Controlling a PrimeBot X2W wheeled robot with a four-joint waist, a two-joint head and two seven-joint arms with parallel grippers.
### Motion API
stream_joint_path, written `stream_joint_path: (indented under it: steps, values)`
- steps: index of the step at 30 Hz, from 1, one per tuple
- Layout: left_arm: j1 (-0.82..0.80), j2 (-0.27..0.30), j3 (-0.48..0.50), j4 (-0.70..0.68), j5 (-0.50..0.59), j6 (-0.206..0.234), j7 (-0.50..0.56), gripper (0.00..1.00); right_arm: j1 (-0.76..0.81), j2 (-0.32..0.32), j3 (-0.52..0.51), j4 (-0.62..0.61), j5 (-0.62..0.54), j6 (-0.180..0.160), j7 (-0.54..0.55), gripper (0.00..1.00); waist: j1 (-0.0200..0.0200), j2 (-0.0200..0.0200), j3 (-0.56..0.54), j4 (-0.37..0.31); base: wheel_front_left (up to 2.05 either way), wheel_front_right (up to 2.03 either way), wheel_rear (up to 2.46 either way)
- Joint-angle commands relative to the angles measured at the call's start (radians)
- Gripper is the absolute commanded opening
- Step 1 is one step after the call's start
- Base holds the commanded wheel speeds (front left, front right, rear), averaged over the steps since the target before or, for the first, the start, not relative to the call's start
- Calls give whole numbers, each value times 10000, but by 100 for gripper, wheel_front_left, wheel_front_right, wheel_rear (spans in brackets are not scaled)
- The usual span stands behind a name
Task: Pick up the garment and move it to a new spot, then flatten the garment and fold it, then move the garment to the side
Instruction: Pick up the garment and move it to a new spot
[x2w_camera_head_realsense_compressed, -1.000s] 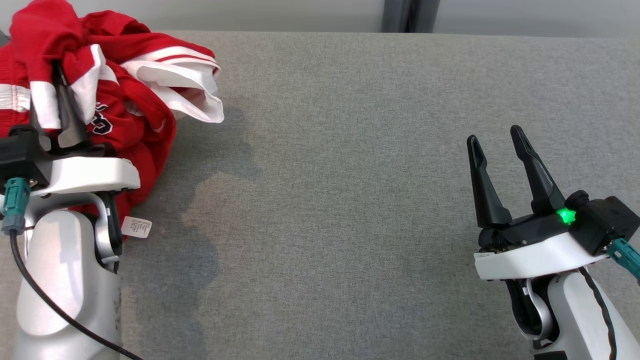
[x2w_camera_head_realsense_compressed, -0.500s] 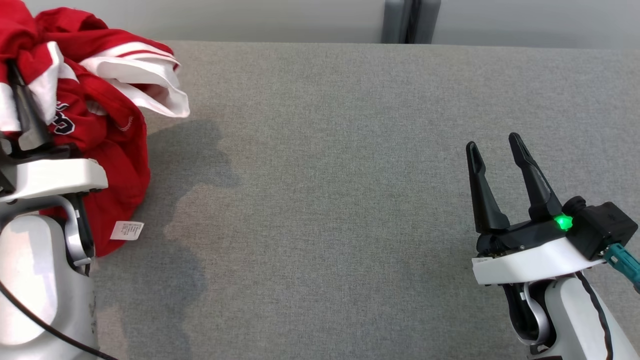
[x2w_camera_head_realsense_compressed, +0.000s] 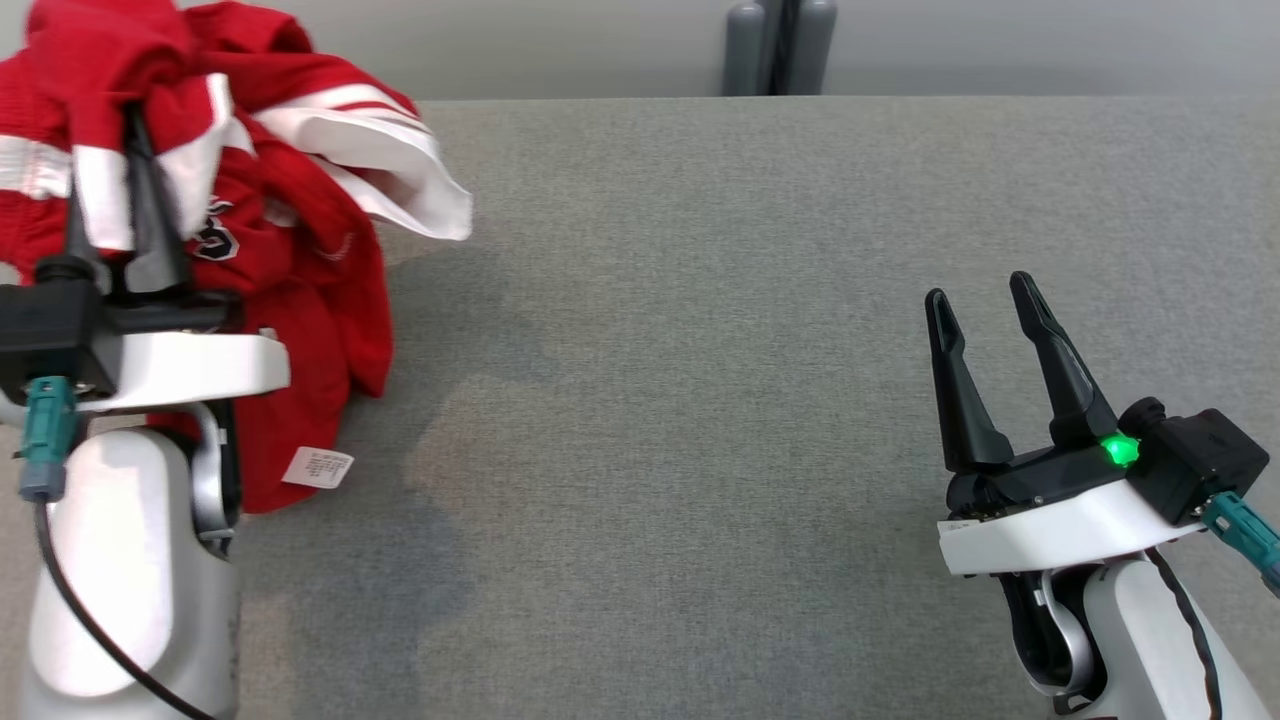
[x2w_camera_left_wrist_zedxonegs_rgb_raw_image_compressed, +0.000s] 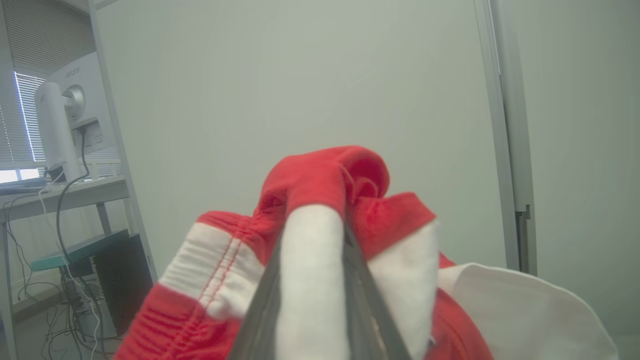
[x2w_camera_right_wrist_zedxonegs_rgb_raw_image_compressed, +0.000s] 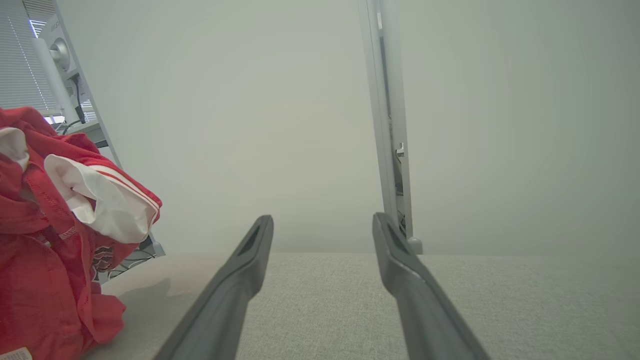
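"Holding anything, is the left gripper (x2w_camera_head_realsense_compressed: 115, 180)?" the first one is asking.

"It is. Its two dark fingers are pinching tight on a bunched fold of the crumpled red cloth garment with white bands (x2w_camera_head_realsense_compressed: 310, 290), and the cloth is hanging in a heap from them over the far left part of the grey fabric-covered table (x2w_camera_head_realsense_compressed: 700, 400). A small white care label (x2w_camera_head_realsense_compressed: 318, 467) is dangling at the bottom edge."

"Is the cloth touching the surface?"

"In the right wrist view the lowest folds are looking as if they are brushing it, but I am not managing to tell for sure."

"And the right gripper (x2w_camera_head_realsense_compressed: 978, 300)?"

"It is standing spread wide with nothing between its fingers, hovering high over the right side of the table, well apart from the garment."

"So how far along are we getting?"

"I am judging that only the pick-up is done and the carry to a new spot is under way. The garment is not lying flat yet, so the setting down, the flattening, the folding and the final move to the side are all waiting. I am expecting the free gripper to be needed once the spreading begins."
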Motion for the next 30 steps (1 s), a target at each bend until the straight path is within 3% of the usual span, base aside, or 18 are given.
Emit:
stream_joint_path:
  steps: [1, 21, 24, 30]
  values:
    - [-78, -13, -81, -104, 96, -82, -9, 0, 52, -20, -38, -41, 16, 23, -49, 100, 0, 0, 31, -119, 0, 0, 0]
    - [-713, -580, -2647, 547, 239, -1073, -9, 0, -241, 286, -144, -79, 83, 24, -49, 100, 0, 0, 541, -1961, 0, 0, 0]
    - [-717, -635, -2939, 906, 123, -1149, -9, 0, -281, 333, -122, -84, 113, 24, -49, 100, 0, 0, 650, -2164, 0, 0, 0]
    - [-511, -675, -3707, 2889, -118, -1750, -7, 0, -290, 403, -157, -66, 91, 24, -49, 100, 0, 0, 786, -2427, 0, 0, 0]
